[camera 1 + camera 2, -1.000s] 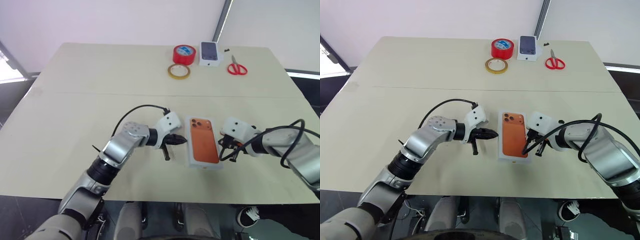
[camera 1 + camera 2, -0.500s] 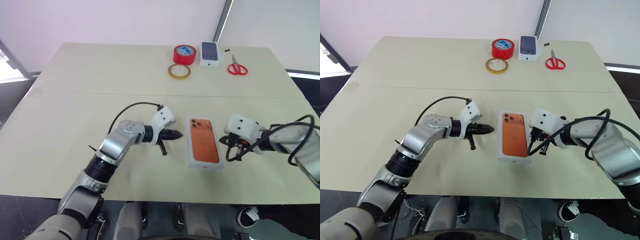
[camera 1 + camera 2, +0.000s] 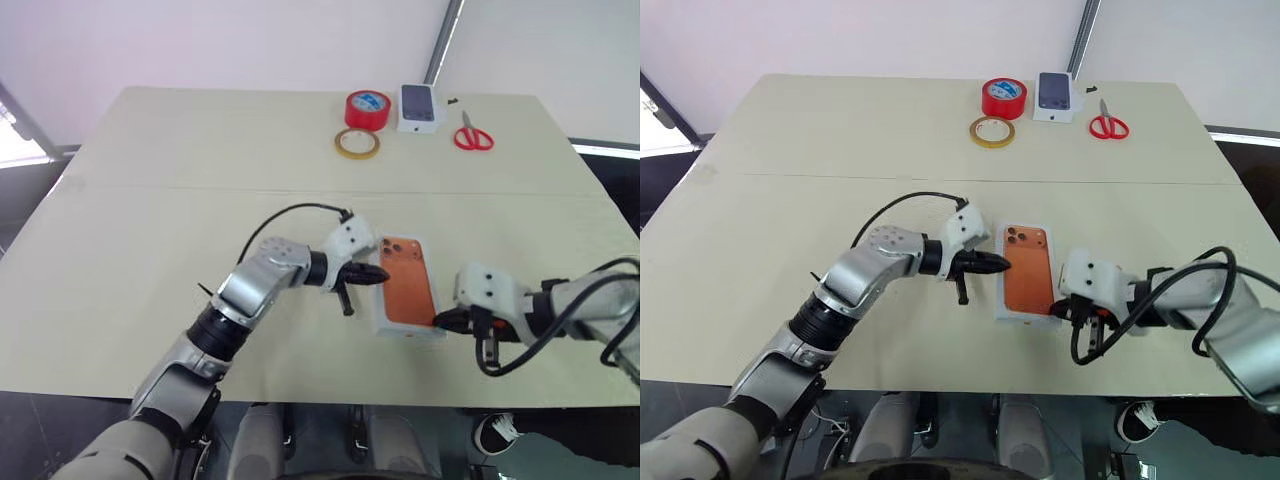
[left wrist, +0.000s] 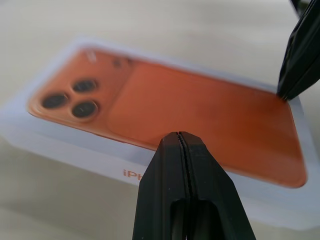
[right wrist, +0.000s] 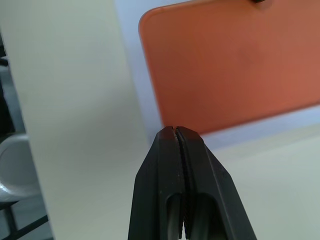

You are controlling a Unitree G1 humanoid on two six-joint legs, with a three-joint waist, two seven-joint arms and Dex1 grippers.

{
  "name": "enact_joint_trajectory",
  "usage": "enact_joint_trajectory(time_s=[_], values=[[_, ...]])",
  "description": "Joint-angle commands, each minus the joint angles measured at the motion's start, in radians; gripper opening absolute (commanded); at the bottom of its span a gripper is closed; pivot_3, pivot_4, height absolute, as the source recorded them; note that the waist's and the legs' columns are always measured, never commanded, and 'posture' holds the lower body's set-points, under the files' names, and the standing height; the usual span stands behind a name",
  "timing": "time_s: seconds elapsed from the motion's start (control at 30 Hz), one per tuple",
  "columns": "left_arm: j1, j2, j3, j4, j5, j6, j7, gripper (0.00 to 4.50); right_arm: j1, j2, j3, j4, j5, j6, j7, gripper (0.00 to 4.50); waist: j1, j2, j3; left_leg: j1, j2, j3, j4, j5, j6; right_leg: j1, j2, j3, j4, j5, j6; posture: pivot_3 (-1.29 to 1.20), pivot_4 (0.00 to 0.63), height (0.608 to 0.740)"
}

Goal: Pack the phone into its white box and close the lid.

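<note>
Phone (image 3: 406, 281) flat, long axis front-back (cam cluster at far-left corner).

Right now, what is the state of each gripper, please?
Left gripper: closed, holding nothing.
Right gripper: closed, holding nothing.

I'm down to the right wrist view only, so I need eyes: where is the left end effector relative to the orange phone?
Observer: The left end effector, shut, sits at the white box's left edge, pointing across the phone.
Operator: Which corner is my right one at?
Observer: The right end effector, shut, is at the box's near right corner.
Operator: Anything else on the table?
Observer: Along the far edge: red tape roll, yellow tape ring, small printed box, red scissors.
</note>
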Motion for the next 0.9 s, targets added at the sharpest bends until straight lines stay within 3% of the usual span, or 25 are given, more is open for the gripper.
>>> enact_joint_trajectory(time_s=[0.03, 0.23, 0.37, 0.47, 0.57, 0.77, 0.9], values=[[0.007, 0.002, -0.039, 0.01, 0.03, -0.021, -0.013, 0.02, 0.007, -0.006, 0.012, -0.028, -0.026, -0.007, -0.024, 0.06, 0.0, 0.0, 0.0, 0.0, 0.0, 0.0, 0.0, 0.0, 0.0, 0.0, 0.0, 0.0, 0.0, 0.0, 0.0, 0.0, 0.15, 0.74], [0.019, 0.002, -0.025, 0.015, 0.037, -0.007, 0.0, 0.02, 0.0, -0.001, 0.018, -0.008, -0.043, -0.017, -0.04, 0.06, 0.0, -0.001, 0.0, 0.01, 0.001, 0.0, -0.001, -0.001, 0.001, 0.009, 0.0, 0.0, -0.002, -0.001, 0.0, 0.0, 0.15, 0.74], [0.021, -0.008, 0.052, 0.001, 0.011, -0.038, 0.036, 0.02, -0.052, 0.047, -0.02, 0.031, -0.029, -0.041, -0.069, 0.06, -0.002, -0.001, 0.0, 0.011, 0.001, 0.0, -0.001, -0.001, 0.001, 0.01, -0.001, 0.0, -0.002, -0.001, 0.001, 0.0, 0.15, 0.74], [0.012, -0.002, 0.208, -0.035, -0.05, -0.031, 0.097, 0.02, -0.16, 0.145, -0.076, 0.117, 0.006, -0.06, -0.12, 0.06, -0.006, -0.001, 0.0, 0.01, 0.002, 0.0, -0.002, -0.001, 0.001, 0.008, 0.0, 0.0, -0.001, -0.001, 0.0, 0.0, 0.15, 0.74], [0.056, 0.113, 0.378, -0.112, -0.072, -0.024, 0.14, 0.02, -0.264, 0.222, -0.09, 0.257, -0.016, -0.093, -0.18, 0.06, -0.012, -0.002, 0.001, 0.01, 0.002, 0.0, -0.002, -0.001, 0.001, 0.008, 0.0, 0.0, 0.0, -0.001, 0.001, 0.0, 0.15, 0.74], [0.191, 0.252, 0.572, -0.188, -0.105, -0.006, 0.2, 0.02, -0.37, 0.295, -0.105, 0.486, -0.032, -0.187, -0.203, 0.06, 0.0, -0.001, 0.0, 0.01, 0.001, 0.001, -0.003, -0.001, 0.001, 0.008, -0.001, 0.0, 0.0, -0.001, 0.001, 0.0, 0.15, 0.74], [0.328, 0.292, 0.713, -0.264, -0.166, 0.015, 0.226, 0.02, -0.41, 0.32, -0.106, 0.593, -0.032, -0.243, -0.176, 0.06, -0.002, -0.002, 0.001, 0.01, 0.001, 0.003, -0.002, -0.001, 0.001, 0.008, -0.002, 0.0, -0.001, -0.001, 0.001, 0.0, 0.15, 0.74]])
